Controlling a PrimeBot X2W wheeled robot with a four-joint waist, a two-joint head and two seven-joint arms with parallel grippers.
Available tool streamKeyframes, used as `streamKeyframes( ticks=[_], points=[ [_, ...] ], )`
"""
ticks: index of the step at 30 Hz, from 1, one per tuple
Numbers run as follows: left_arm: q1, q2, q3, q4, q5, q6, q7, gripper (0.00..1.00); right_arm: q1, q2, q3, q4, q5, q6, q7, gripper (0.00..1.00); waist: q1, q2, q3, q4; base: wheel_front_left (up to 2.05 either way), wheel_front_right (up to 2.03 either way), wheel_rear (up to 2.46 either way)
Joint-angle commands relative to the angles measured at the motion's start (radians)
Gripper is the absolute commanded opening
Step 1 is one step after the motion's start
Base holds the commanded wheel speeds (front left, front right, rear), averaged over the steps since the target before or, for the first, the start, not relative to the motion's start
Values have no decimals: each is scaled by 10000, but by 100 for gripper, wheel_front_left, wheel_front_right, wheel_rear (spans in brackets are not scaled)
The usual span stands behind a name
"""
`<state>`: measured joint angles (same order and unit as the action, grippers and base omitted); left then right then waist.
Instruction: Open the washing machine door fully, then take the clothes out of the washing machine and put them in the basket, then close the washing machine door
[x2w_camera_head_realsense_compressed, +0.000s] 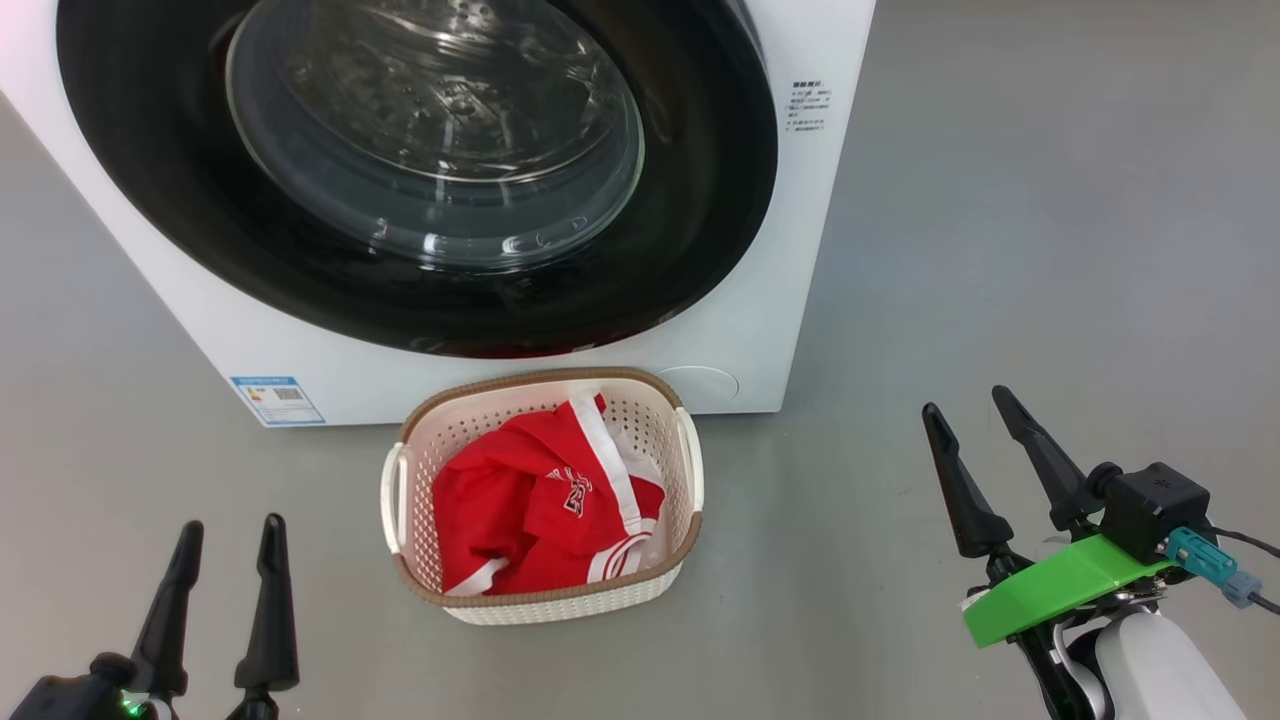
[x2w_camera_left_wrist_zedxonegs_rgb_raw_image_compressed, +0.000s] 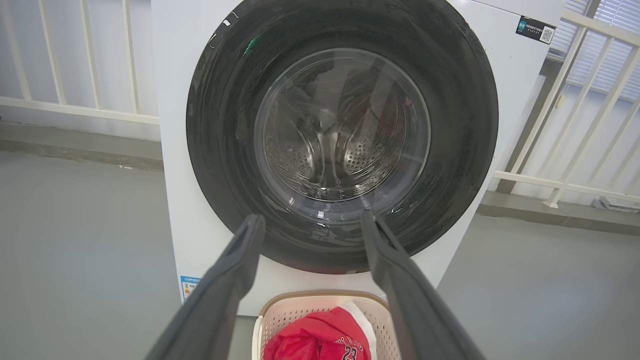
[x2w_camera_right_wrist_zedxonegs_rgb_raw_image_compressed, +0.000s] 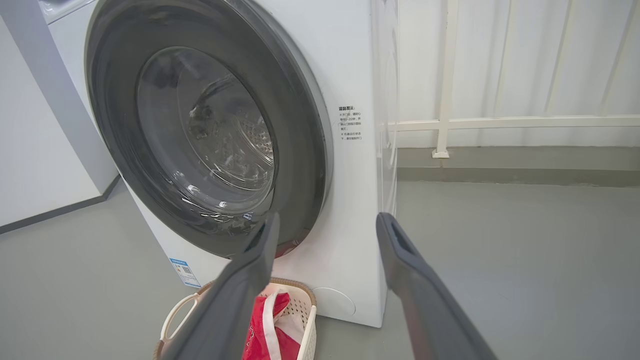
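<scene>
1. Showing the washing machine (x2w_camera_head_realsense_compressed: 812, 300) with the washing machine door (x2w_camera_head_realsense_compressed: 430, 150) lying flush against its front, apparently shut; judging the closing step as finished or nearly so.
2. Confirming the latch, if in doubt, by pressing flat on the black frame near its free edge, avoiding the bulging glass.
3. Steering clear of the basket (x2w_camera_head_realsense_compressed: 540, 377), standing just before the machine and holding the clothes (x2w_camera_head_realsense_compressed: 540, 510) in a red-and-white heap.
4. Hanging low on either side: left gripper (x2w_camera_head_realsense_compressed: 230, 525) and right gripper (x2w_camera_head_realsense_compressed: 965, 400), fingers spread apart, clasping nothing.
5. Showing a smooth grey floor (x2w_camera_head_realsense_compressed: 1050, 250) beneath everything, offering easy rolling, with a white railing (x2w_camera_right_wrist_zedxonegs_rgb_raw_image_compressed: 500, 121) running behind.
</scene>
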<state>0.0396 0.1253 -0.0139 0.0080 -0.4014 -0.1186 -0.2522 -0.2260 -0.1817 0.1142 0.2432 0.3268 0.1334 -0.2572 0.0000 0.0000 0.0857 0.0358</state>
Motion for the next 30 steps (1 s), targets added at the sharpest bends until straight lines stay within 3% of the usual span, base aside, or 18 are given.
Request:
streamKeyframes(
  ticks=[1, 12, 13, 23, 30],
  points=[
    [-168, 223, 303, -271, -80, 67, -32, 100, -100, 13, 185, -206, 108, -27, -46, 100, 0, 0, -6, -8, 0, 0, 0],
    [-202, 297, 235, -269, -216, 82, 21, 100, -133, 40, 172, -180, 83, -27, -46, 100, 0, 0, 53, -19, 0, 0, 0],
    [-2, 46, -100, 6, -204, 10, 46, 0, 1, 10, 2, 46, -1, 0, 0, 0, 0, 0, 55, -20, 0, 0, 0],
    [-41, -156, -143, 436, -897, 1, 239, 0, 209, 134, -73, 348, 740, -2, 194, 0, 23, 0, -17, -39, 0, 0, 0],
    [-126, -168, -94, 557, -1483, -5, 395, 0, 243, 179, -166, 352, 1368, -3, 357, 0, 2, 0, -38, -56, 0, 0, 0]
  ],
)
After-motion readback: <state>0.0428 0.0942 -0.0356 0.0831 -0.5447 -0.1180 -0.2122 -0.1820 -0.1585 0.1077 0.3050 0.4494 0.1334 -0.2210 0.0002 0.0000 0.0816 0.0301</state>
